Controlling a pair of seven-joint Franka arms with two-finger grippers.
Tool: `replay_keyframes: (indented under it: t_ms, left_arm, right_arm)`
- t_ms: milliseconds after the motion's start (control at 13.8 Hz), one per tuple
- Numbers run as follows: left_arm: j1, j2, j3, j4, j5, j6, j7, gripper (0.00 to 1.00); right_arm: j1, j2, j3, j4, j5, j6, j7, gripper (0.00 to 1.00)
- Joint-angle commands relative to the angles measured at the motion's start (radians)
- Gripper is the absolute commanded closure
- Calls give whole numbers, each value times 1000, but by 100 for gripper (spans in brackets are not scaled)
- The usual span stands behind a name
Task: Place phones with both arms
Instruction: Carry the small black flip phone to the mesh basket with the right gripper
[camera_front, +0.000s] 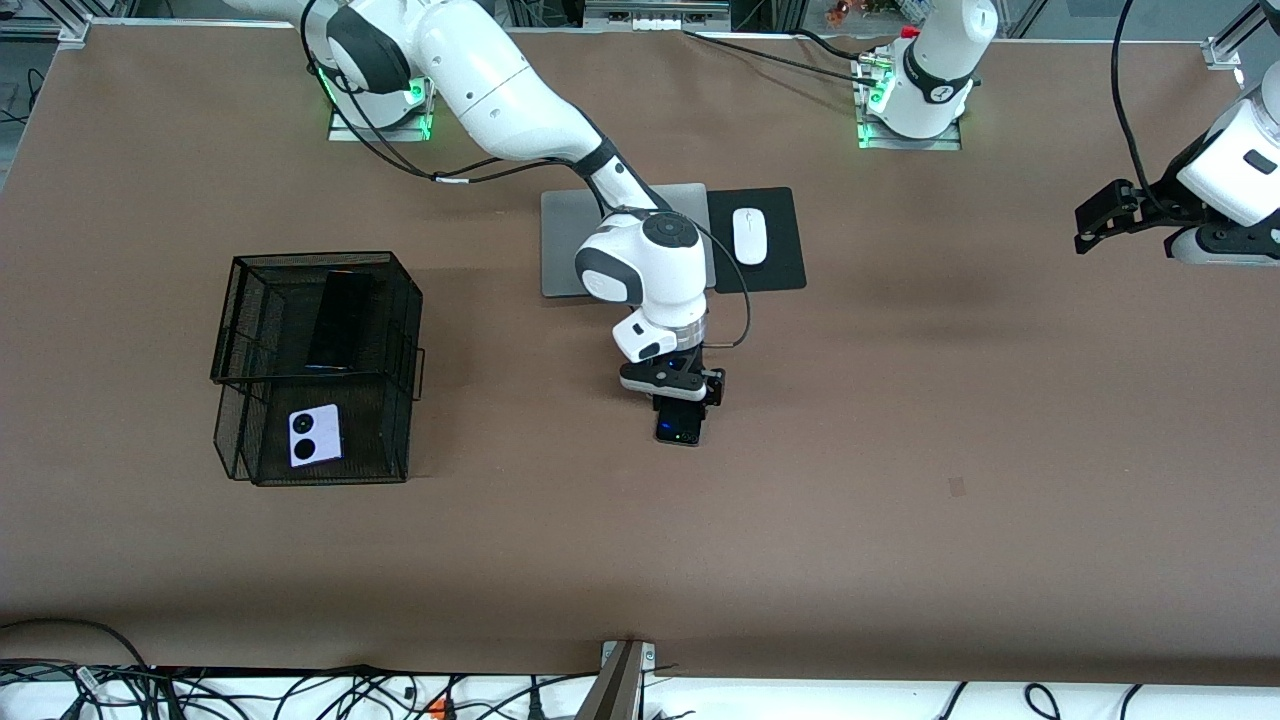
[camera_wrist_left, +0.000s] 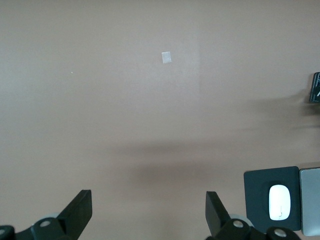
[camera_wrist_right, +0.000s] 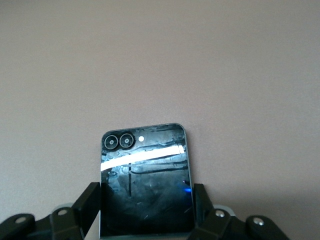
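Observation:
A small squarish black phone lies on the brown table near its middle. My right gripper is down over it, and in the right wrist view the fingers press both long edges of this phone, shut on it. A long black phone rests on the upper tier of a black wire basket. The pale lilac-white phone with two black circles lies in the lower tier. My left gripper waits open in the air over the table at the left arm's end, its fingers wide apart over bare table.
A grey laptop and a black mouse pad with a white mouse lie under the right arm, farther from the front camera than the held phone. Cables run along the table's near edge.

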Motion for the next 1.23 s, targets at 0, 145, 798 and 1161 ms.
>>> replay_keyframes:
  t_ms: [0,145,798,1161]
  left_arm:
    - [6,13,-2,31,7,-25,5,0]
    - [5,13,-2,33,7,-27,3,0]
    - [5,13,-5,33,7,-27,3,0]
    - [5,13,-5,33,7,-27,3,0]
  right_arm:
    - [3,25,-6,38,-12,-9,-6,40]
    - [1,4,-3,39,-8,-88,-15,40]
    - [-63,-246,60,25,84,-452,-266,40]
    - [-148,-578,60,-368,136,-522,-454,40]
